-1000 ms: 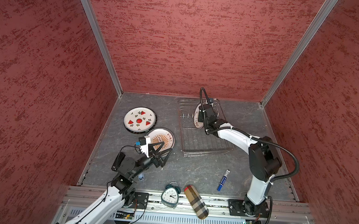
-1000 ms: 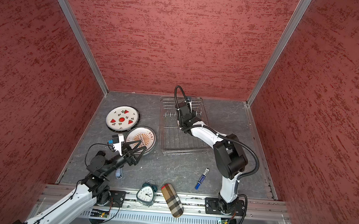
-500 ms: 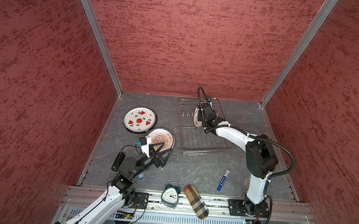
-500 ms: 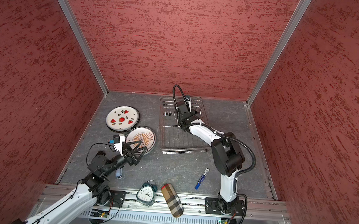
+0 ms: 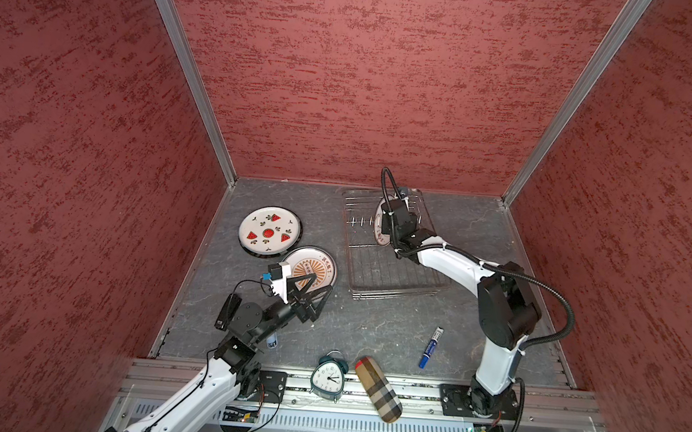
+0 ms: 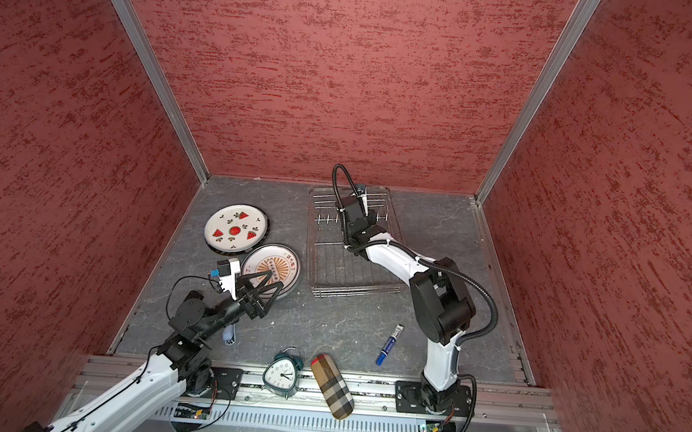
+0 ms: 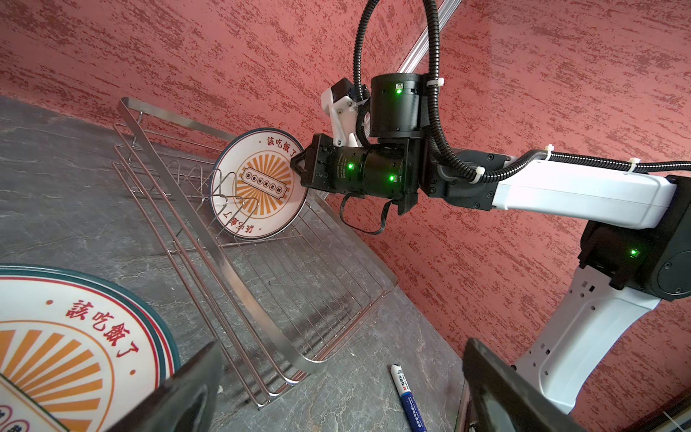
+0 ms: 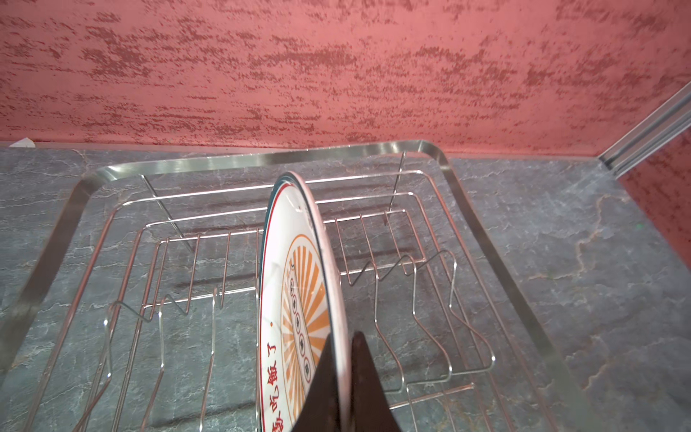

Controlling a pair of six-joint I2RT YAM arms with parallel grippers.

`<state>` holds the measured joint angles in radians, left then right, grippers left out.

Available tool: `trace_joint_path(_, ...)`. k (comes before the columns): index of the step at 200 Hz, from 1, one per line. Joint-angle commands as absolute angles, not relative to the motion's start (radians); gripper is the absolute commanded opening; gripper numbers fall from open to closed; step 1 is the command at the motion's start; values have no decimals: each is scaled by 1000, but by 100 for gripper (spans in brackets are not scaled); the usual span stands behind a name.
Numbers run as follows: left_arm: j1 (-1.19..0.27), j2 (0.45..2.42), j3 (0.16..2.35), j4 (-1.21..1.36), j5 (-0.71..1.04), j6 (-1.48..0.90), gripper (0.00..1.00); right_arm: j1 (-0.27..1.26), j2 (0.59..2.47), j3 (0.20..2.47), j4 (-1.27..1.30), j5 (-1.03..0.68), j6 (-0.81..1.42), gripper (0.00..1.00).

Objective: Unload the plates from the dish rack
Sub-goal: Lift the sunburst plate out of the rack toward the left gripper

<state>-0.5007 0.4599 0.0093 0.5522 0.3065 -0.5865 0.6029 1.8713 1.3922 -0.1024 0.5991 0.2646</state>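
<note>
1. Grey table [image 5: 369, 331]; short of rack [image 5: 393, 295]: one clock [image 5: 326, 380], one case [image 5: 378, 390], one marker [image 5: 430, 348].
2. Left of rack: left gripper [image 5: 322, 283] spread wide, empty, beside two flat plates, one sunburst [image 5: 311, 266], one watermelon [image 5: 269, 231].
3. Far end of rack: right gripper [image 8: 343, 336] just pinched shut on third plate [image 7: 258, 183], upright between prongs; likely ready for lifting out, last one left inside.

dish rack [image 7: 224, 262]: silver | plate in rack [image 7: 261, 179]: white, orange sunburst, red characters, teal rim | plate beside rack [image 5: 316, 263]: same print | plate farther from rack [image 5: 269, 231]: white, red watermelons, seemingly dark-edged
</note>
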Motion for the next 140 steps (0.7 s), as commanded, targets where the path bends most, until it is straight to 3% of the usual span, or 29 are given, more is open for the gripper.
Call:
trace_joint_path(1,-506,456,26,549,295,-568,99,612,1800,1386,-26,661,225,4)
trace_joint_path(104,-509,445,25,538,282,-562,99,640,1635,1247,80,719,166,3)
trace_joint_path(140,-513,442,25,537,282,-551,100,643,1527,1130,174,659,161,3)
